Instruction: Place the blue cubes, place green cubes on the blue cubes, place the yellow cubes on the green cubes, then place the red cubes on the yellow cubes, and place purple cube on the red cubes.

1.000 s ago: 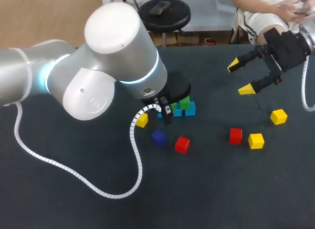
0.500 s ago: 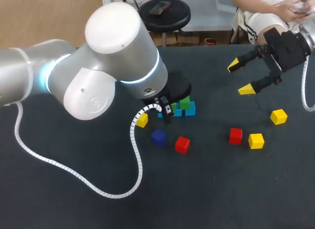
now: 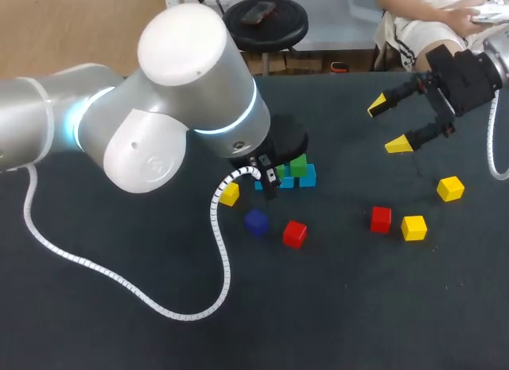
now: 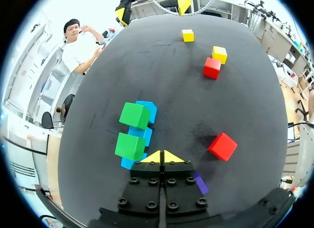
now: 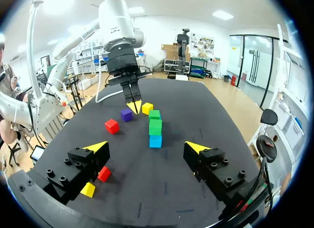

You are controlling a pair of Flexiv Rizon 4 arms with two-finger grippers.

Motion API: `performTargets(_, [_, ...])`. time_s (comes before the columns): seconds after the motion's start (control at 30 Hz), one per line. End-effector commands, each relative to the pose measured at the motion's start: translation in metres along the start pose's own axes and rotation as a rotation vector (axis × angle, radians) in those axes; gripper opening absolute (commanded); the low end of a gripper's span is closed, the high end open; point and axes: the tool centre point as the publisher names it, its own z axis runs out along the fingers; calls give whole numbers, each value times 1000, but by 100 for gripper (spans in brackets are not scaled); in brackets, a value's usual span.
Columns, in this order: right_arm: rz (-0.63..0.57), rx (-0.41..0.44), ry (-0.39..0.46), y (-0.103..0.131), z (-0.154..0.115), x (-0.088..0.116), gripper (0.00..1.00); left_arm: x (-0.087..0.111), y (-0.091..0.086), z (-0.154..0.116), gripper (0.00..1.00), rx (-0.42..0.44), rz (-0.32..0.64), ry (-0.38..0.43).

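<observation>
Nothing has moved since the earlier frames: both arms and all cubes sit as before. The left gripper [image 4: 161,157] has its tips pressed together and holds nothing, low over the table [image 3: 358,306]. The blue cubes [image 4: 143,134] form a row just beside it, running ahead of it. Two green cubes [image 4: 130,146] sit on top of that row. The near red cube [image 4: 222,146] lies on the gripper's other side, apart from it. The purple cube [image 4: 200,183] is beside the finger base and partly hidden. The near yellow cube [image 3: 229,194] lies close by. The far red cube [image 4: 212,68] and two far yellow cubes [image 4: 220,54] are well ahead. The right gripper [image 3: 388,125] has its fingers spread wide and empty, above the table and well apart from the blue-green build.
</observation>
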Motion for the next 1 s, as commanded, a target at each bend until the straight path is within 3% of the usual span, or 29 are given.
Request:
performTargets(0.03, [-1, 1, -1, 0, 0, 0, 100, -1, 4, 2, 0, 7, 3, 0])
performTargets(1.0, [-1, 1, -1, 0, 0, 0, 100, 0, 16, 8, 0, 3, 4, 12])
